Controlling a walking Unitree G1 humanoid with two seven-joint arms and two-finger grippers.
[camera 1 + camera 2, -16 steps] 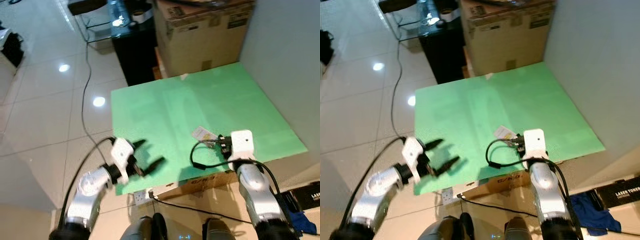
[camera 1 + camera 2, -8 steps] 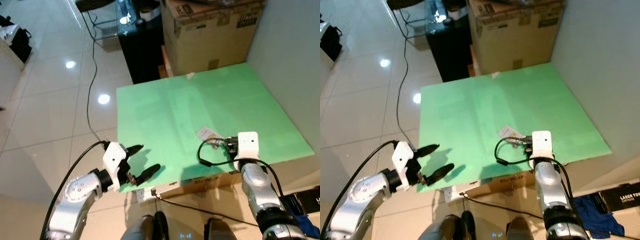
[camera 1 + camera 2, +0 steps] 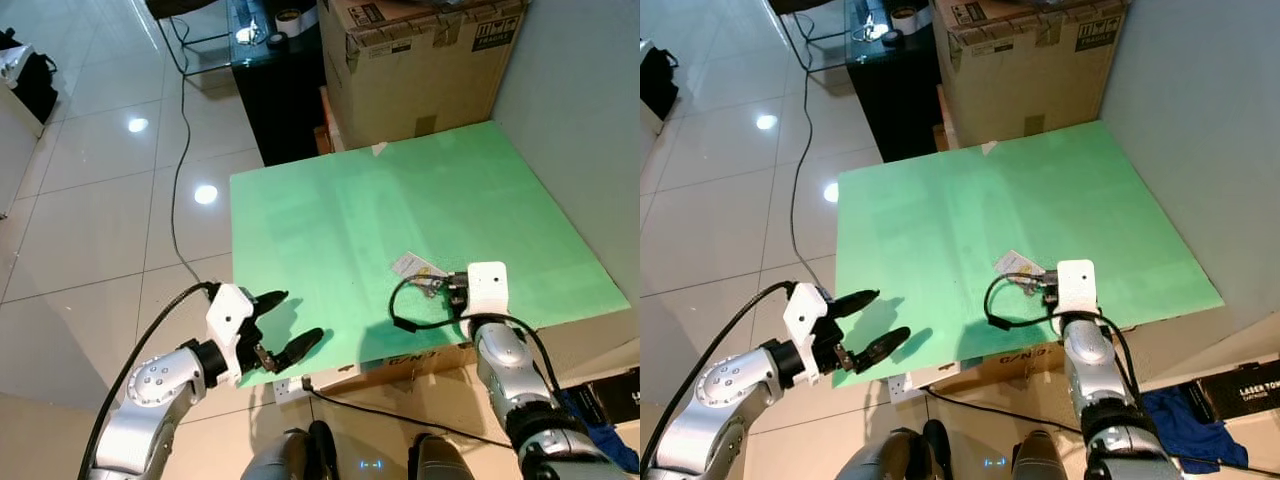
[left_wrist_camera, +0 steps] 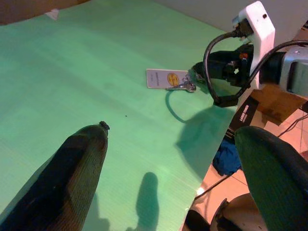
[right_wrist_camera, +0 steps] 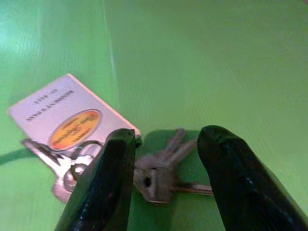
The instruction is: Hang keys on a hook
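Near the desk's [image 3: 330, 220] front edge, at about 5 o'clock, our right hand [image 5: 166, 159] sits released, fingers straddling the keys [image 5: 159, 171] beside their white tag [image 5: 65, 120]. We should close squarely on the bunch, gripping low. Left hand [image 3: 285, 322] hovers spread, off the desk's 7 o'clock corner.

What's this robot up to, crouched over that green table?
It is going after a bunch of silver keys with a white rectangular tag, lying near the front edge of the green table top. The right gripper is down at the keys, its two black fingers open on either side of them, not closed yet. The left gripper hovers open at the table's near left corner, holding nothing.
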